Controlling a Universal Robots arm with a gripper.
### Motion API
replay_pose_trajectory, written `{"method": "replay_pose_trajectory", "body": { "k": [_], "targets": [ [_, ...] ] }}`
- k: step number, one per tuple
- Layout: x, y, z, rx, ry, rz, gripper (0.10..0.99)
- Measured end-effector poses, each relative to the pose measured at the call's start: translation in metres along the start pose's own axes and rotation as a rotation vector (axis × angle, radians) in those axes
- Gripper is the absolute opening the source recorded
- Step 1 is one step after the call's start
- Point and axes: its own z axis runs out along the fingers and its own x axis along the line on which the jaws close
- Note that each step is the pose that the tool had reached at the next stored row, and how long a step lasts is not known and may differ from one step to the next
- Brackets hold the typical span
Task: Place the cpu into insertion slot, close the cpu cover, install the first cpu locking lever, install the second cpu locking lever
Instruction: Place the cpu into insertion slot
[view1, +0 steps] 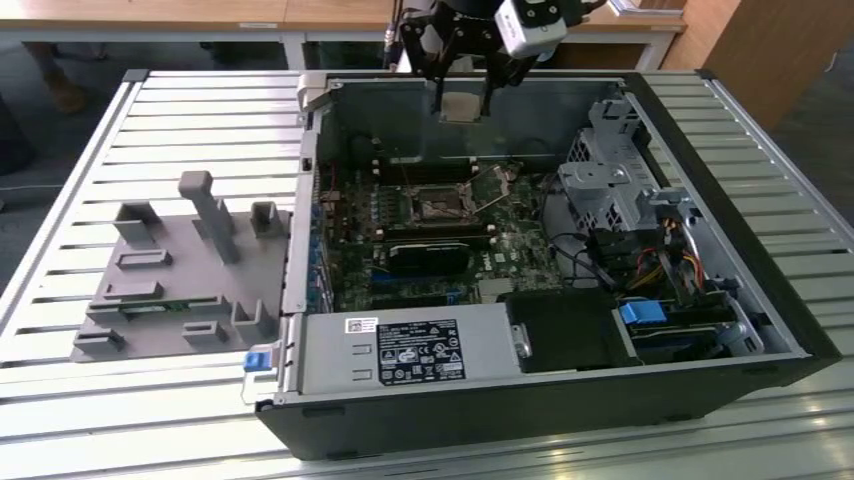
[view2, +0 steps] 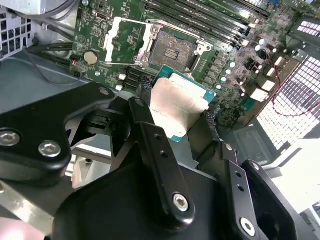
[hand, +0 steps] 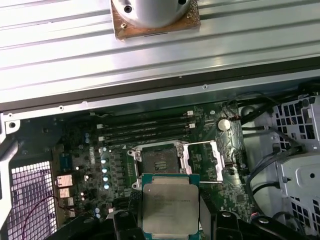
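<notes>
My gripper (view1: 461, 98) hangs over the far end of the open computer case, shut on the cpu (view1: 461, 107), a small square chip with a silver-grey top. In both wrist views the black fingers clamp the cpu (view2: 177, 107) (hand: 170, 205) by two opposite edges. The insertion slot (view1: 434, 205) (view2: 172, 50) (hand: 159, 162) lies open on the green motherboard, below and apart from the chip, with dark contacts showing. The cpu cover (view2: 132, 21) (hand: 218, 160), a thin silver frame, is swung back beside the slot.
Long black memory slots (hand: 145, 130) run beside the socket. A power supply (view1: 400, 350) fills the case's near end, and a metal drive cage (view1: 614, 190) with cables sits at the exterior view's right. A grey fixture (view1: 187, 270) rests on the slatted table outside the case.
</notes>
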Motion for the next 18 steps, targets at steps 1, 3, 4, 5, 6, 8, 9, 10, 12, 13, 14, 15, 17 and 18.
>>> {"method": "replay_pose_trajectory", "body": {
  "k": [1,3,4,5,6,8,9,10,12,13,14,15,17,18],
  "targets": [
    [0.0000,0.0000,0.0000,0.000,-0.0006,0.006,0.541],
    [0.0000,0.0000,0.0000,0.000,-0.0015,0.017,0.541],
    [0.0000,0.0000,0.0000,0.000,-0.0020,0.022,0.541],
    [0.0000,0.0000,0.0000,0.000,-0.0025,0.027,0.541],
    [0.0000,0.0000,0.0000,0.000,-0.0029,0.032,0.541],
    [0.0000,0.0000,0.0000,0.000,-0.0036,0.041,0.541],
    [0.0000,0.0000,0.0000,0.000,-0.0041,0.045,0.541],
    [0.0000,0.0000,0.0000,0.000,-0.0044,0.049,0.541],
    [0.0000,0.0000,0.0000,-0.001,-0.0050,0.056,0.541],
    [0.0000,0.0000,0.0000,-0.001,-0.0053,0.059,0.541],
    [0.0000,0.0000,0.0000,-0.001,-0.0055,0.062,0.541],
    [0.0000,0.0000,0.0000,-0.001,-0.0057,0.064,0.541],
    [0.0000,0.0000,0.0000,-0.001,-0.0062,0.069,0.541],
    [0.0000,0.0000,0.0000,-0.001,-0.0063,0.071,0.541]
  ]
}}
